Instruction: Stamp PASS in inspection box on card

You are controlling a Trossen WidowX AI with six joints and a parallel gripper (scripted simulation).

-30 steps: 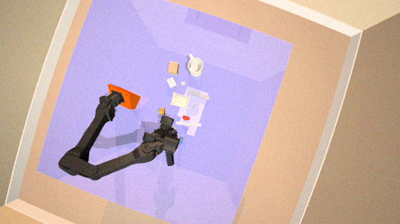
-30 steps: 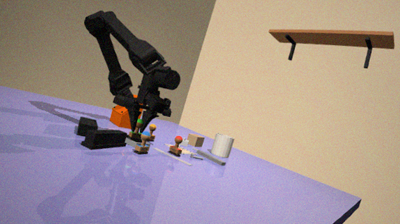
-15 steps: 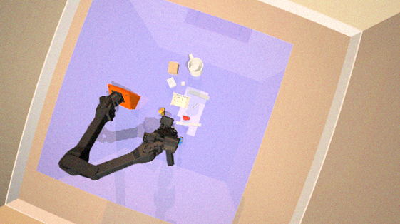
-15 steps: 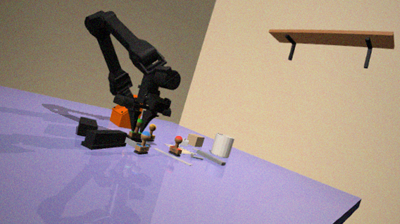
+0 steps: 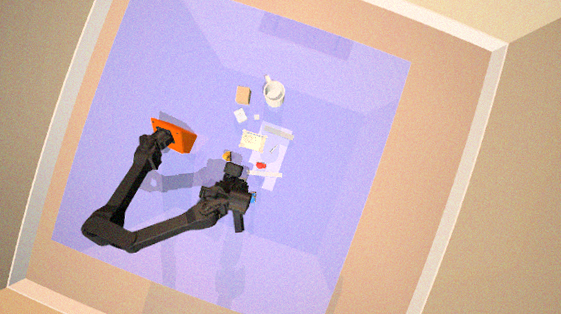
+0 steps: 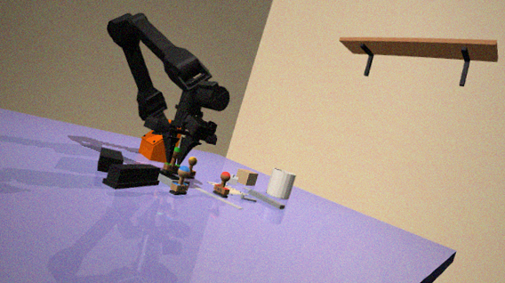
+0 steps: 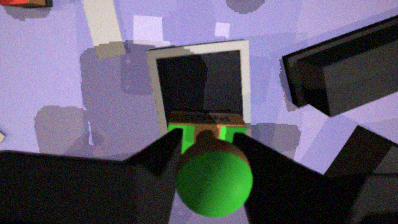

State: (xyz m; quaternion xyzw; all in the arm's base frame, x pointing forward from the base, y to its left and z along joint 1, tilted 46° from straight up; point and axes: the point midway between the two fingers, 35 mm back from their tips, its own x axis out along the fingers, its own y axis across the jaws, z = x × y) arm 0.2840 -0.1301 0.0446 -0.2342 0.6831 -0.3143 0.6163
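Observation:
My gripper [image 6: 175,163] [image 7: 207,138] is shut on the green-knobbed stamp [image 6: 177,150] [image 7: 214,180], gripping it by its wooden body with green sides. Its lettering is unreadable here. The stamp is upright over the near end of the black ink pad in its pale frame [image 7: 245,82]; whether it touches the pad cannot be told. The arm hides the pad in the top view. A cream card [image 5: 253,140] with small dark marks lies beyond the pad; its inspection box cannot be made out.
A red-knobbed stamp [image 5: 260,165] [image 6: 225,176], a blue one [image 6: 183,171] and a yellow one [image 5: 227,156] [image 6: 192,161] stand nearby. Black blocks [image 6: 131,176] [image 7: 360,70] lie beside the pad. Pale strips [image 5: 266,173] [image 5: 279,133], a mug [image 5: 274,93] [image 6: 281,184] and a tan block [image 5: 243,95] [image 6: 247,177] are farther off.

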